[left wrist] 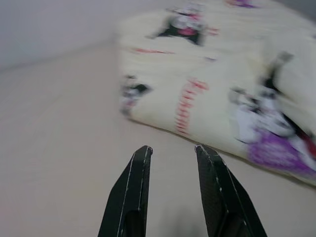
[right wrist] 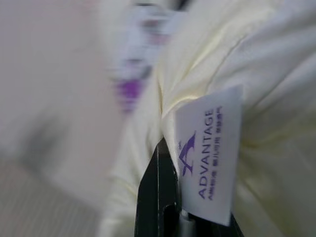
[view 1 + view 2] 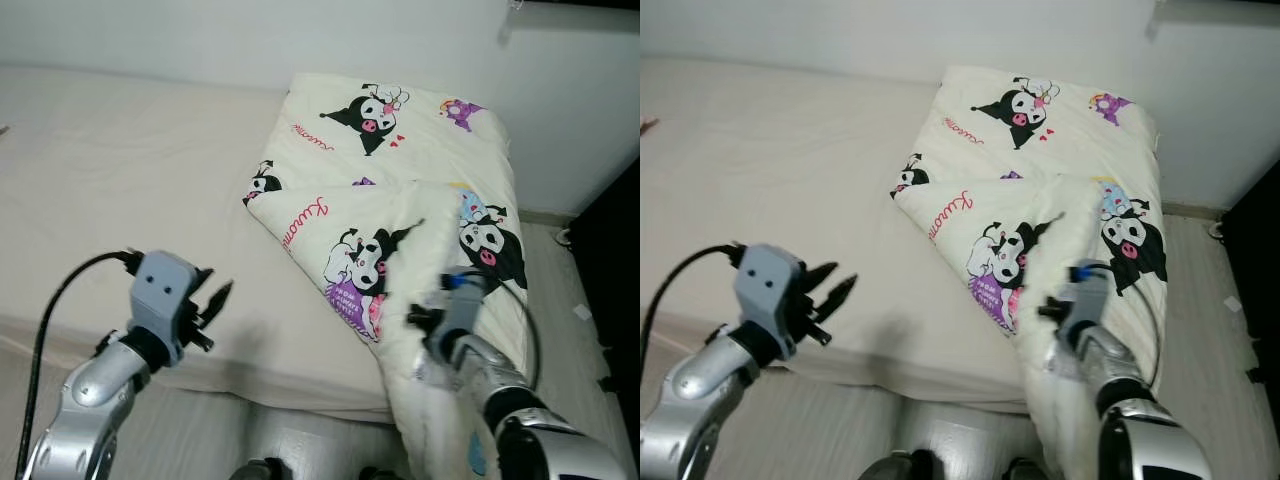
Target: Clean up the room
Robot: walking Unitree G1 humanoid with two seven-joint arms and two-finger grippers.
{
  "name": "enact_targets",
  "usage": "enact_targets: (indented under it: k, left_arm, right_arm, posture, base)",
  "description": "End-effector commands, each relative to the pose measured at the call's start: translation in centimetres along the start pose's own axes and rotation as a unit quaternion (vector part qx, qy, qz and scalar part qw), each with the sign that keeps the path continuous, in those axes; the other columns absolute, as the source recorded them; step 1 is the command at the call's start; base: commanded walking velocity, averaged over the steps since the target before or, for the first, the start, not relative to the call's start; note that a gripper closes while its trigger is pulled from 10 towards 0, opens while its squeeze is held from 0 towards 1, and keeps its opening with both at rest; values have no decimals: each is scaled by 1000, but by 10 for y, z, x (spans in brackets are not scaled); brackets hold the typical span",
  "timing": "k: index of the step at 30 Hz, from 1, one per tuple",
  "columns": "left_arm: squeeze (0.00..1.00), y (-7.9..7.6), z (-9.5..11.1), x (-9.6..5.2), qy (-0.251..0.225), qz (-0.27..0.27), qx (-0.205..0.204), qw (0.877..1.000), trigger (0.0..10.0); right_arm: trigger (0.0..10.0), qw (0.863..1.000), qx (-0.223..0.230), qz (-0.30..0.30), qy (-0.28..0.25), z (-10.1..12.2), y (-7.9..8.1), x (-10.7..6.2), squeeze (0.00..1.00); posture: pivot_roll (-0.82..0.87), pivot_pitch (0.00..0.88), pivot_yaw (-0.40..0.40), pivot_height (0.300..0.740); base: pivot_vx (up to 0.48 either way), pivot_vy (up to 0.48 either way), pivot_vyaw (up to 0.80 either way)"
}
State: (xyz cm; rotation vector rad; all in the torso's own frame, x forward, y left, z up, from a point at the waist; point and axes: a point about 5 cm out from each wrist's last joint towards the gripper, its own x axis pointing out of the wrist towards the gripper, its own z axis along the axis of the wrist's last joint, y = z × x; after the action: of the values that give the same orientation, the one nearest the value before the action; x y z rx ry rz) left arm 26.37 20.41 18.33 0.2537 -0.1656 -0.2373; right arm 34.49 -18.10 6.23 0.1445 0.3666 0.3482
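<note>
While clamped on the quilt's (image 3: 400,180) hanging edge, right gripper (image 3: 443,300) nearest. Left gripper (image 3: 213,300) apart, empty; quilt ahead-right of it.

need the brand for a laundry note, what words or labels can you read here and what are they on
"ADVANTAGE": purple print on the white tag sewn to the cream blanket, beside the right gripper.
Small line beside it on the tag: too blurred to read.
Pink cursive script on the blanket: not legible.
</note>
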Motion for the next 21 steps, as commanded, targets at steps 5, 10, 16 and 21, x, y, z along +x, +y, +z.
enact_targets:
  k: [5, 10, 16, 21]
  left_arm:
    - [0, 12, -7, -3, 5, 53, -6, 999, 10000]
    - [0, 12, -8, -3, 2, 61, -12, 998, 10000]
    - [0, 7, -10, -1, 1, 59, -20, 998, 10000]
    - [0, 0, -11, 1, 3, 49, -24, 999, 10000]
  right_arm:
    - [0, 985, -85, 144, 43, -28, 40, 3, 0]
    - [0, 959, -144, 241, 48, -41, 66, 0, 0]
    - [1412, 919, -203, 336, 43, -47, 91, -3, 0]
    - [4980, 884, -236, 399, 60, -54, 104, -8, 0]
  posture:
    - [174, 256, 5, 740]
    - [167, 254, 6, 740]
    - [165, 252, 7, 740]
    - [167, 251, 6, 740]
  base:
    - [0, 0, 0]
    - [0, 0, 0]
    - [0, 0, 0]
    - [0, 0, 0]
